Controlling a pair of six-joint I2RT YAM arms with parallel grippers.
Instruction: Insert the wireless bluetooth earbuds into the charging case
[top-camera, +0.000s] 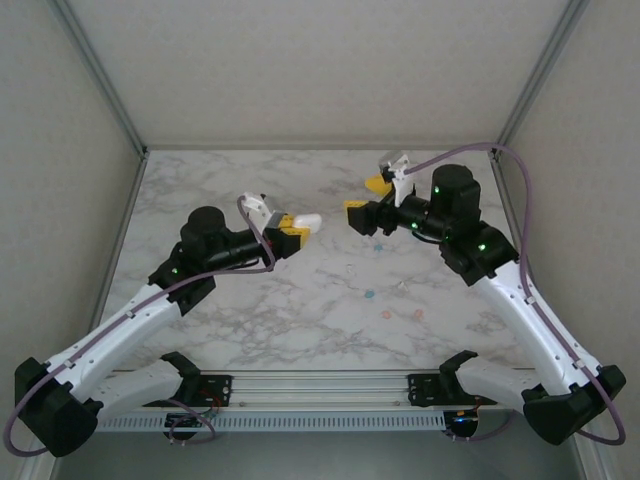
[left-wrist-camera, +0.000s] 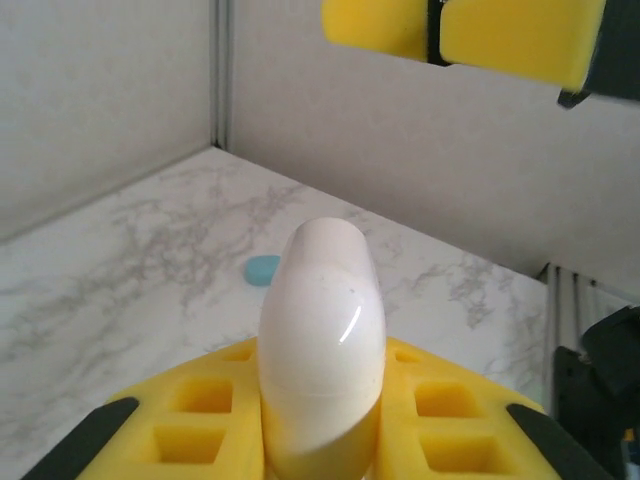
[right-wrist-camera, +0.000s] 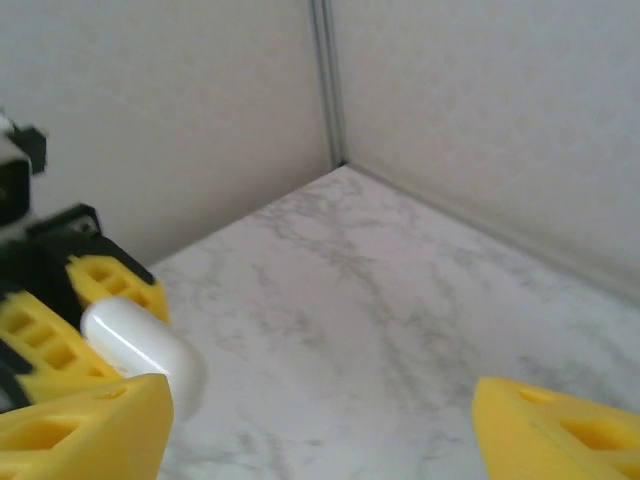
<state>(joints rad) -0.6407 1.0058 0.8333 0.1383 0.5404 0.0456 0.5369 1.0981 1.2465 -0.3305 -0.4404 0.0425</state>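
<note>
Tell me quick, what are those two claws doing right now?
The left gripper is shut on the white case.
The right gripper is open, holding nothing.

Marble table (top-camera: 300, 300), grey walls (top-camera: 320, 70) around, aluminium rail (top-camera: 320, 385) along near edge.

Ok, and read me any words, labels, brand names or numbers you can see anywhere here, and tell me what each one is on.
No text can be read anywhere in these views.
The white charging case, clamped in the left gripper: plain and glossy, no logo.
The right gripper: plain yellow, no markings.
The marble table: veining only.
The teal earbud on the table: too small and blurred to tell.
</note>
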